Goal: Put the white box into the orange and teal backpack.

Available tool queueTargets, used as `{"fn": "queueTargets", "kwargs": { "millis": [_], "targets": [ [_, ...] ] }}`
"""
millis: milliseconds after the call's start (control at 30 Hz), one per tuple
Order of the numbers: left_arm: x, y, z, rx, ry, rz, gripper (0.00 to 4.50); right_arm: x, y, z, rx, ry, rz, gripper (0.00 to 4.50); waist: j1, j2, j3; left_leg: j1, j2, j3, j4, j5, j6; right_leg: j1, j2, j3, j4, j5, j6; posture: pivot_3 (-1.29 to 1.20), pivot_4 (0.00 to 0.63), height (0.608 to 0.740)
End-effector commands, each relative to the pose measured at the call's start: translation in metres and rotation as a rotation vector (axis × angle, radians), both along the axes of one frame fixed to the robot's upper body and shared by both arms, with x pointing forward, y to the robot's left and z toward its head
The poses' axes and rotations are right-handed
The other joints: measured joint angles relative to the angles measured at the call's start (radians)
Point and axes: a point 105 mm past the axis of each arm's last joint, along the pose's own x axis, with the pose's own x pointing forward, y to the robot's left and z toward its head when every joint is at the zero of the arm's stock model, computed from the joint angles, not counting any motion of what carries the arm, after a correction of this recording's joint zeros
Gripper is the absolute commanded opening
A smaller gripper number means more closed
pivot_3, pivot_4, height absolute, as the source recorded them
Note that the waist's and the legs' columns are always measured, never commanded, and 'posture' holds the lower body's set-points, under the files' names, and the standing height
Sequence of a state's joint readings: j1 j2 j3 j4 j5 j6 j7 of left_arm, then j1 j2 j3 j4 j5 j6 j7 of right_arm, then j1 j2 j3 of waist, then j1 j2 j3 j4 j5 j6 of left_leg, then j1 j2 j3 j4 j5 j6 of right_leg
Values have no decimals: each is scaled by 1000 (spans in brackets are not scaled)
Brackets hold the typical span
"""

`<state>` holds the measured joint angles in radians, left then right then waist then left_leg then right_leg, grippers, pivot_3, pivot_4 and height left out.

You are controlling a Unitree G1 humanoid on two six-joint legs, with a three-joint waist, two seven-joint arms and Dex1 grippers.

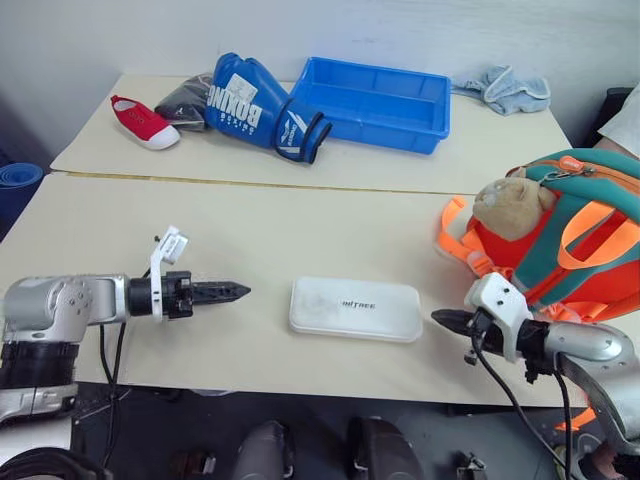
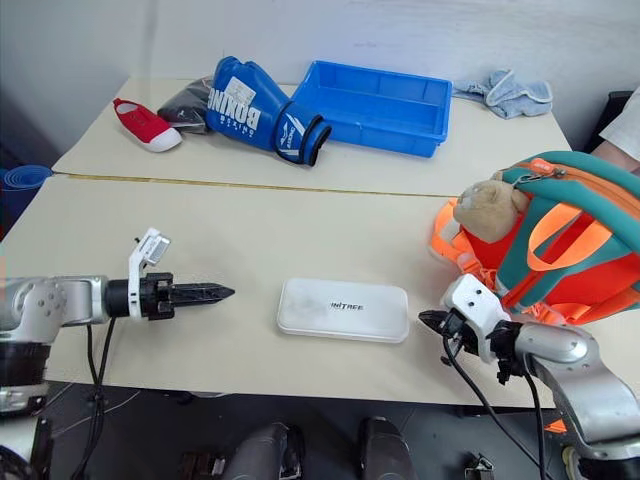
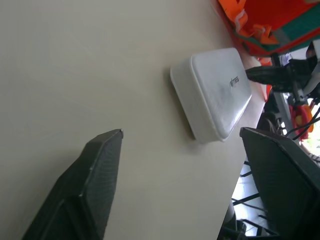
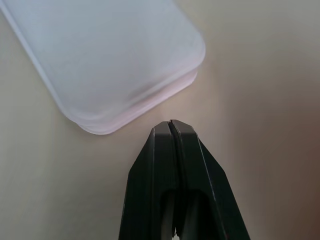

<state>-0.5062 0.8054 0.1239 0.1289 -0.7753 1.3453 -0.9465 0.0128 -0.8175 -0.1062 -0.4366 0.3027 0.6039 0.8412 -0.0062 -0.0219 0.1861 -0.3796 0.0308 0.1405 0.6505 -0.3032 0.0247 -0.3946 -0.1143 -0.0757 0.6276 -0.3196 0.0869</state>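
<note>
Two abutting beige tables before a pale wall

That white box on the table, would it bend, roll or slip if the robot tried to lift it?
The white box looks like a rigid shell with crisp rounded edges, so it probably won't flex. Lying flat on the table, it should slide rather than roll or tip. Its smooth, slightly glossy face may be slippery for the open left gripper.

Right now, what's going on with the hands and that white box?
Left gripper open, right gripper shut, both empty. White box flat on table between them. Orange and teal backpack beside right arm. Nothing blocking.
</note>
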Motion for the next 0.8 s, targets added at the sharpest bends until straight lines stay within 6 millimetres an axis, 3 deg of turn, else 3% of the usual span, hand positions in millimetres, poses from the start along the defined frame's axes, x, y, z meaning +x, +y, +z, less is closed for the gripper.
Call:
{"fn": "queueTargets", "kwargs": {
  "millis": [33, 200, 467, 567, 800],
  "targets": [
    [0, -23, -11, 54, 133, -69, 4457, 9, 3, -3, -46, -29, 36, 0, 2, 0, 0, 0, 0, 0, 0, 0, 0, 0, 0, 0, 0, 0, 0, 0, 150, 740],
    [11, -48, -22, 83, 199, -71, 4457, 17, 13, -9, -57, -38, 80, 0, 4, 0, 0, 0, 0, 0, 2, 1, 0, 0, 1, 0, 3, 0, 0, 0, 150, 740],
    [3, -74, -42, 114, 332, -120, 4457, 20, 23, -15, -60, -37, 113, 0, 6, -2, -2, 4, 0, 0, 4, 1, 0, 4, 0, 0, 4, 0, 0, 0, 150, 740],
    [-4, -85, -41, 59, 351, -168, 4457, 22, 29, -13, -50, -47, 126, 0, 4, -2, -3, 5, 0, 0, 4, 1, -1, 5, 0, 1, 4, 0, 0, 0, 150, 740],
    [2, -105, -44, -69, 403, -132, 4457, 29, 46, -10, 5, -90, 123, 0, 9, -2, -3, 5, 0, -1, 4, 1, -1, 5, -1, 1, 4, 0, 0, 0, 150, 740]
  ]
}}
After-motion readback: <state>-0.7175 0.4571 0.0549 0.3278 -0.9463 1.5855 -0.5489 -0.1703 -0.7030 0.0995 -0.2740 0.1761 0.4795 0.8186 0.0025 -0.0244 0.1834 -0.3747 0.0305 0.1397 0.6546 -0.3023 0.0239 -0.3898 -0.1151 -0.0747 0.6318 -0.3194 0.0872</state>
